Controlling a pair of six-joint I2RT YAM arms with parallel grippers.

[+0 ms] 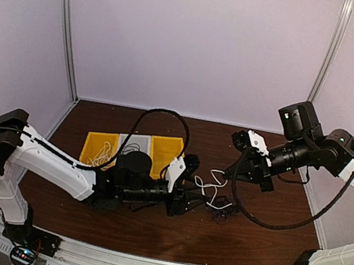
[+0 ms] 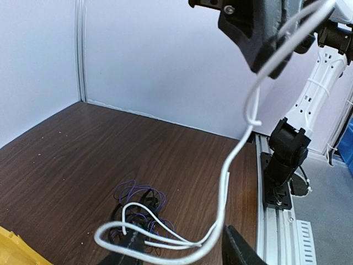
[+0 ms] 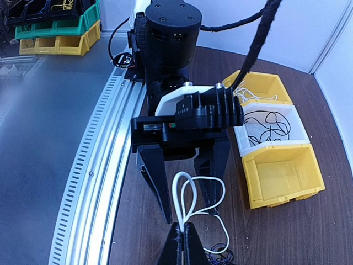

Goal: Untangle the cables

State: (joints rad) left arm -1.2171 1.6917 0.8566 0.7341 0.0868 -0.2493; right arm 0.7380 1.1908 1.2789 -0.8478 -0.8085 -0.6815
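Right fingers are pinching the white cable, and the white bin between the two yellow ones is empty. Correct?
Not quite. The white bin is not empty: a black cable lies looped inside it, as the right wrist view shows. The rest stands: the fingers of the right gripper are shut on the white cable, and that bin does sit between the two yellow ones.

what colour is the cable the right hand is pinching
White: the cable pinched in the right hand is plain white. It shows best in the left wrist view.
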